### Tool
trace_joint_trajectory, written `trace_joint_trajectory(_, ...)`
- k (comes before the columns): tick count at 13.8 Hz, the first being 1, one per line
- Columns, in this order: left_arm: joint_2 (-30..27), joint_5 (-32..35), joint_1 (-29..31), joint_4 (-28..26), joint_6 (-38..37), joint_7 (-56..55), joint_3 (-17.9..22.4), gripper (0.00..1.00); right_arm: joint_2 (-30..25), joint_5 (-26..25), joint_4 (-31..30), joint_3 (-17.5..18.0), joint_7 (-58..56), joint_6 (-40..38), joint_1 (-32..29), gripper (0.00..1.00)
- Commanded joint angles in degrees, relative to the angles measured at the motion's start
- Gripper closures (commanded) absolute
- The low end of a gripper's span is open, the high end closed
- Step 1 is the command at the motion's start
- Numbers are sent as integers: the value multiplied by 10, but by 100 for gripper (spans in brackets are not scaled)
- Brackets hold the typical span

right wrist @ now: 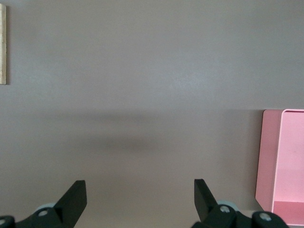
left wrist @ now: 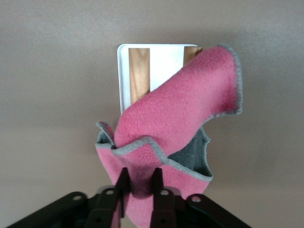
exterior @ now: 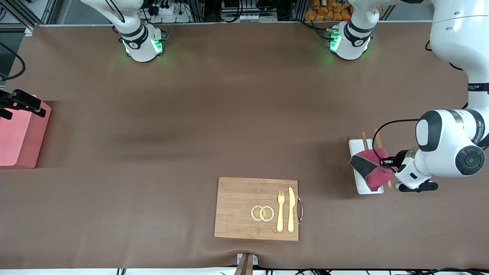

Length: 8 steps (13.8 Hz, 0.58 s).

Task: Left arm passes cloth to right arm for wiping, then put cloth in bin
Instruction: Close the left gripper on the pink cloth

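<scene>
The magenta-red cloth with its dark grey reverse hangs crumpled over the flat white tray at the left arm's end of the table. My left gripper is closing on a fold at the cloth's edge. In the left wrist view the cloth bunches up between the closing jaws of the left gripper, covering part of the tray. The salmon-pink bin stands at the right arm's end. My right gripper hovers by the bin; it is open and empty, with the bin beside it.
Two wooden sticks lie on the tray under the cloth. A bamboo cutting board nearer the front camera carries two lemon slices, a yellow fork and a knife. The board's edge shows in the right wrist view.
</scene>
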Motion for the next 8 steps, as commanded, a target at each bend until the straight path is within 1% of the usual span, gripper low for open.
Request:
trace_joint_trajectory(1,11,2,-1,14,0,20,0,89,9,1,6,8,2,-5,-12,0)
trace_joint_trajectory(2,10,2,-1,14,0,21,0,92,10,1,5,8,2,-6,-12,0)
trace_joint_trajectory(3,10,2,-1,14,0,20,0,98,10,1,4,8,2,-6,-12,0)
trace_joint_trajectory(4,11,1,-3,14,0,19,0,100,13,2,4,8,2,-6,-12,0)
trace_joint_trajectory(8,6,1,-4,14,-2,18,-1,100,16,2,2,8,2,-8,-9,0)
